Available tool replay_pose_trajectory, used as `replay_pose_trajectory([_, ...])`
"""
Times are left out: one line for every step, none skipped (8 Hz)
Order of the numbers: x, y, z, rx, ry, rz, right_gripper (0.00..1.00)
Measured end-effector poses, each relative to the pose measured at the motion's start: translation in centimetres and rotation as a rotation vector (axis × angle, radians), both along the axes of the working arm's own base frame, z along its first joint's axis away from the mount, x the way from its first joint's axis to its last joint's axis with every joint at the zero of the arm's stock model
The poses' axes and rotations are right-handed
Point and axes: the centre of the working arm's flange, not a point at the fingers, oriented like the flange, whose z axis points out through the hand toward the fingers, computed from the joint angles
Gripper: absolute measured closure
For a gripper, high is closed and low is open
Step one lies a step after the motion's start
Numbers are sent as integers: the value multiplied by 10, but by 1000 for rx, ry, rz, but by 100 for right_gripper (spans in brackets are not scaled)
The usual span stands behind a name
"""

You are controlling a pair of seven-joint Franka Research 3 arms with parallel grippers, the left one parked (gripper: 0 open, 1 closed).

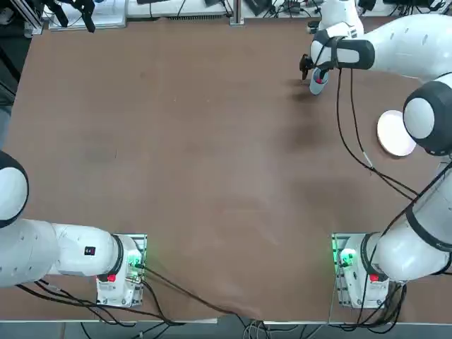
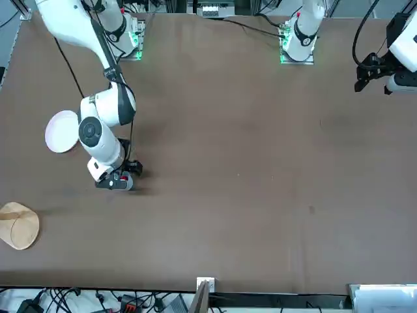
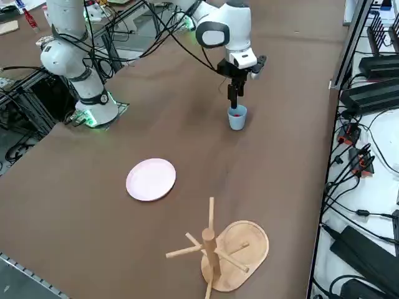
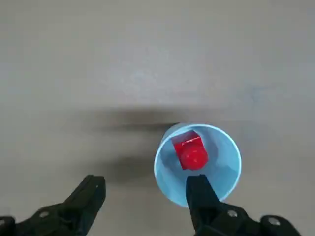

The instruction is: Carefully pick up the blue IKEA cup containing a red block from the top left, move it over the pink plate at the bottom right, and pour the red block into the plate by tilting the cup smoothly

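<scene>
The blue IKEA cup [image 3: 237,119] stands upright on the brown table, at the far right in the top view [image 1: 318,85]. The red block [image 4: 191,151] lies inside it, also visible from the side [image 3: 236,114]. My right gripper [image 4: 145,199] is open and hangs straight down just above the cup [image 4: 222,167]. One finger [image 4: 199,194] is over the cup's near rim and the other [image 4: 89,195] is outside it, so part of the wall lies between them. It holds nothing. The pink plate [image 3: 151,179] lies flat and bare, apart from the cup, partly under my arm in the top view [image 1: 393,134].
A tan wooden oval base with an upright pegged post [image 3: 219,249] stands past the plate near the table's right edge [image 2: 18,225]. Cables and equipment run along the far side of the table [image 3: 368,93].
</scene>
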Motion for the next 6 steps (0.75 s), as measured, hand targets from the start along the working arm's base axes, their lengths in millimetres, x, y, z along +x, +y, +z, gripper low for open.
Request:
replay_pose_trajectory([0, 0, -2, -1, -1, -3, 1])
replay_pose_trajectory([0, 0, -2, -2, -1, -5, 1])
replay_pose_trajectory([0, 0, -2, -2, -2, -6, 1])
replay_pose_trajectory([0, 0, -2, -3, -2, -6, 1])
replay_pose_trajectory([0, 0, -4, -8, -2, -3, 1])
replay_pose_trajectory([0, 0, -6, -13, -1, 0, 2])
